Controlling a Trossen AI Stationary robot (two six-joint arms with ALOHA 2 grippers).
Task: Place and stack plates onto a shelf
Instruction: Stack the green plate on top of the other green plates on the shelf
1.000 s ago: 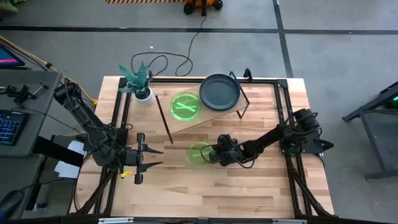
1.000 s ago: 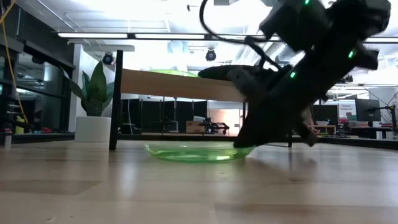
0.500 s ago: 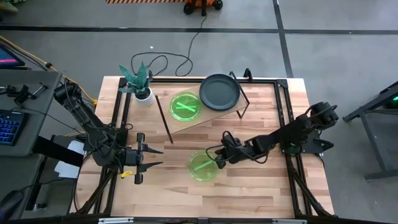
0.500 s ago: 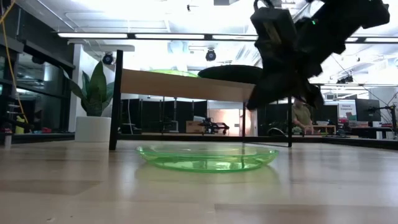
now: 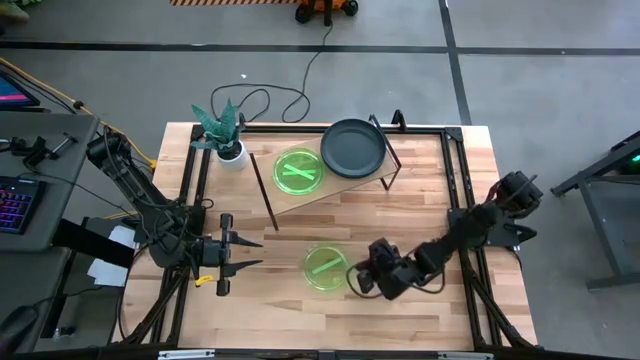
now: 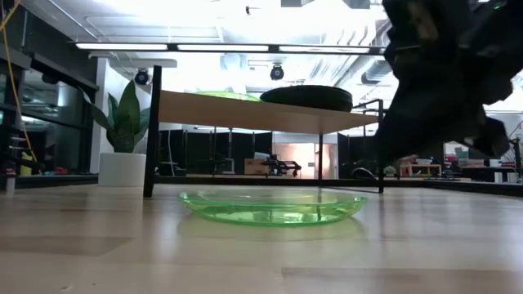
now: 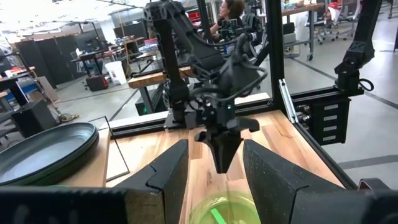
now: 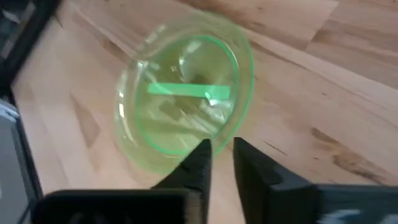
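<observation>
On my far left the left tool [image 5: 243, 253] waits high over the desk [image 5: 260, 310], its fingers spread apart and holding nothing, pointing across toward the middle. Behind it, at the desk's back corner, I see the white pot with the plant [image 5: 224, 131].

Moving right, the shelf [image 5: 350, 183] stands on its thin black legs across the back half of the desk. A green plate [image 5: 299, 169] lies on its left part and a dark plate [image 5: 352, 148] sits just beside it toward the right end; from above I cannot tell whether their rims touch. In the low view the dark plate [image 6: 306, 95] shows on top of the board [image 6: 245, 112].

In front of the shelf, near the desk's middle, a second green plate [image 5: 326, 268] lies flat on the wood, apart from the shelf. The low view shows it [image 6: 272, 207] resting level on the desk.

Just right of that plate is the right tool [image 5: 358, 278], at the plate's rim. In its wrist view I see its two fingers [image 8: 198, 163] close together with a narrow gap, gripping nothing, the plate [image 8: 186, 99] just beyond their tips. The right arm runs back to the desk's right edge.
</observation>
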